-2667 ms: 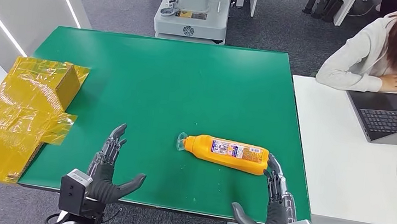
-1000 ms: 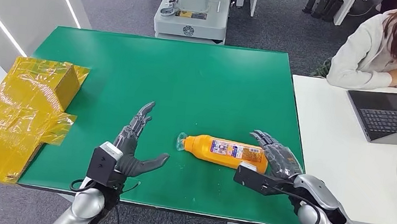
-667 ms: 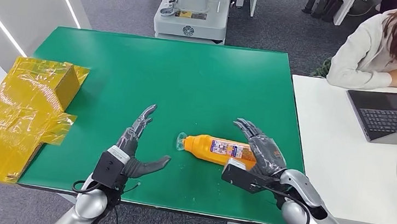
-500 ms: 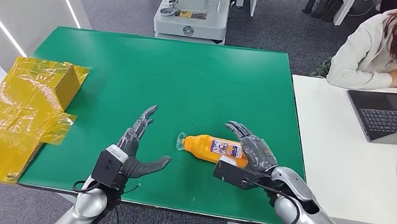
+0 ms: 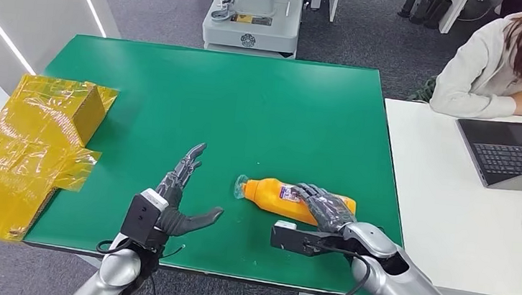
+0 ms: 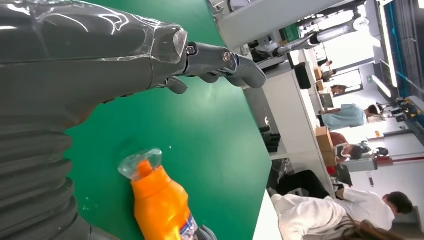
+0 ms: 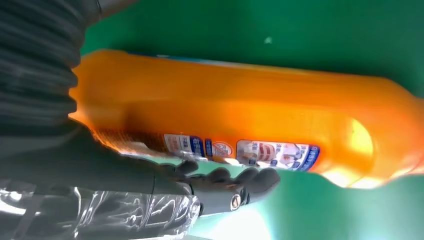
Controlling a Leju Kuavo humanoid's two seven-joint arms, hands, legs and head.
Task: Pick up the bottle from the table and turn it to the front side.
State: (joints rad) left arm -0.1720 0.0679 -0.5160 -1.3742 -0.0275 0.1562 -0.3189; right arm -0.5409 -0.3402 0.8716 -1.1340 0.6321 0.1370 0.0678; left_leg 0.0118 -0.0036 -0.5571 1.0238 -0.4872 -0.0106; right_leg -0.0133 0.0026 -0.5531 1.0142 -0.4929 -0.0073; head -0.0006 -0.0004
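Green surface (image 5: 247, 110) fills most of my head view, white surface (image 5: 454, 209) adjoining on its right with a laptop (image 5: 514, 154) cut off by the frame edge and a person (image 5: 512, 63) leaning on it, partly cropped. Crumpled yellow box (image 5: 28, 139) on the left edge, partly off frame. Orange bottle (image 5: 275, 194) lies flat near the front edge of the green surface, long axis left-right, clear cap pointing left toward my left hand (image 5: 177, 201), base to the right. My right hand (image 5: 324, 208) lies over the bottle's middle, fingers draped across the label; full grasp hard to confirm, thumb side hidden. Left hand is released, fingers spread, holding nothing, apart from the cap
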